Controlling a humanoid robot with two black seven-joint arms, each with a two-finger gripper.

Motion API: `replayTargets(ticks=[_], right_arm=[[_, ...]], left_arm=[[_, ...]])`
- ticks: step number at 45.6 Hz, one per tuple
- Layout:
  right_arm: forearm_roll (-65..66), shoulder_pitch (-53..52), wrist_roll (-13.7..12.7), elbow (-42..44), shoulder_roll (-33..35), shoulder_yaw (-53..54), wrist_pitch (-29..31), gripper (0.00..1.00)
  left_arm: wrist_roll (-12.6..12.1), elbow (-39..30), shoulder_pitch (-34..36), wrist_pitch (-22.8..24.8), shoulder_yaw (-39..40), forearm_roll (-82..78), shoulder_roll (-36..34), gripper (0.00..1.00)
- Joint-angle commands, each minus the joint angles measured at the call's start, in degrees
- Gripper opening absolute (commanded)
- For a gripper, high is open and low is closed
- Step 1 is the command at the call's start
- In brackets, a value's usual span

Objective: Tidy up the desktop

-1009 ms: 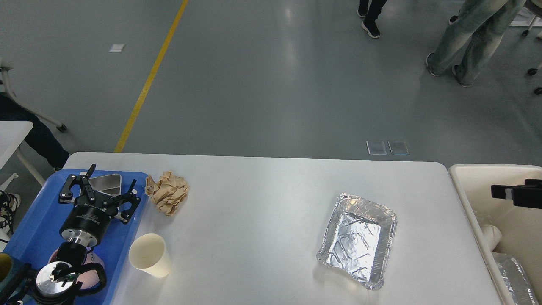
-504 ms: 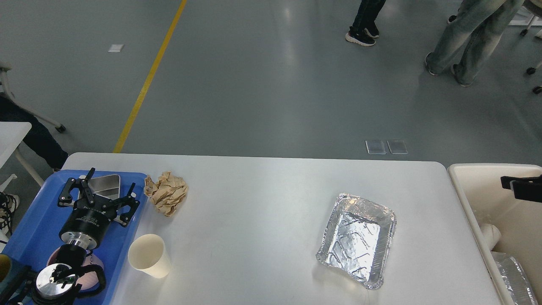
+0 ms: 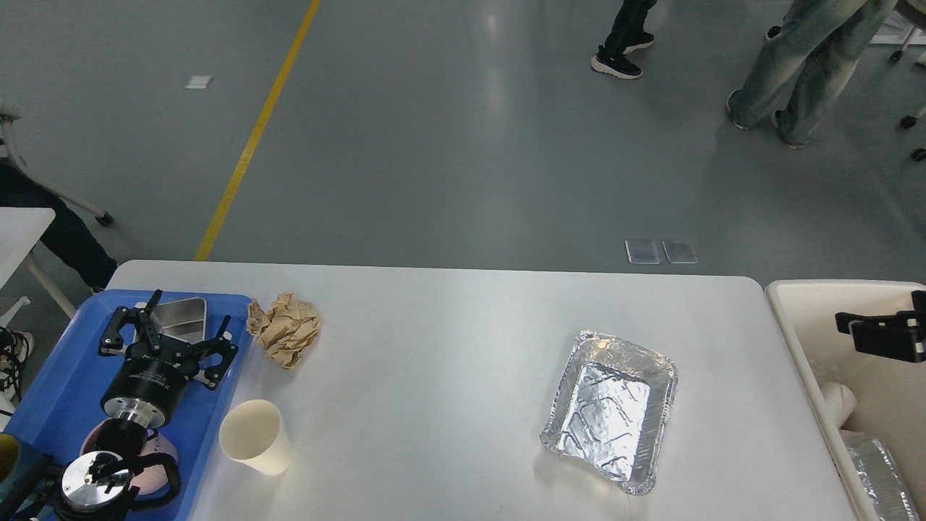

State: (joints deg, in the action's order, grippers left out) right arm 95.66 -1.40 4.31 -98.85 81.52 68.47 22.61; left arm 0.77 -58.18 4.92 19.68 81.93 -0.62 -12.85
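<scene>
Your left gripper (image 3: 168, 329) hangs spread over the blue tray (image 3: 54, 383), above a metal tin (image 3: 181, 318). Just right of it on the desktop (image 3: 448, 347) lie crumpled paper (image 3: 284, 329) and a paper cup (image 3: 255, 436); a foil tray (image 3: 611, 409) sits well apart. Your right gripper (image 3: 879, 333) pokes in over the beige bin (image 3: 796, 318), too cropped to judge, seemingly empty.
</scene>
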Motion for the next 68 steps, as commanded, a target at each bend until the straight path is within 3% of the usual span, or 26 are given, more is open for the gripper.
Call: replayTargets(ticks=[1,21,35,43,58,68], right_arm=[[-5.12,0.08,-0.01,1.2,-3.65,-1.58,1.99,1.0],[-9.17,-2.9,0.08,1.82,-9.36,-4.57,2.79,1.0],[-2.32,-7.65,0.52,4.63,-14.72,-7.29,2.79,1.0],[5.05,-14.85,2.36,7.79,-18.32,-15.37,2.87,1.0],[12.97,-30.85,2.98,19.3,-27.55,-32.6,2.26,1.0],[19.46,-34.81,4.12,23.43,-33.87,-40.77,-0.02,1.0]], left_arm=[[0.02,0.0,0.0,0.0,-0.36,0.0,0.01,0.97],[-0.07,0.0,0.09,-0.79,-0.72,0.0,-0.07,0.97],[-0.07,0.0,-0.17,-1.14,-0.8,0.0,-0.07,0.97],[-0.07,0.0,-0.09,-1.23,-0.8,0.0,-0.07,0.97],[0.02,0.0,-0.97,-1.05,-0.54,0.0,-0.16,0.97],[0.02,0.0,-1.23,-1.05,-0.36,0.0,-0.07,0.97]])
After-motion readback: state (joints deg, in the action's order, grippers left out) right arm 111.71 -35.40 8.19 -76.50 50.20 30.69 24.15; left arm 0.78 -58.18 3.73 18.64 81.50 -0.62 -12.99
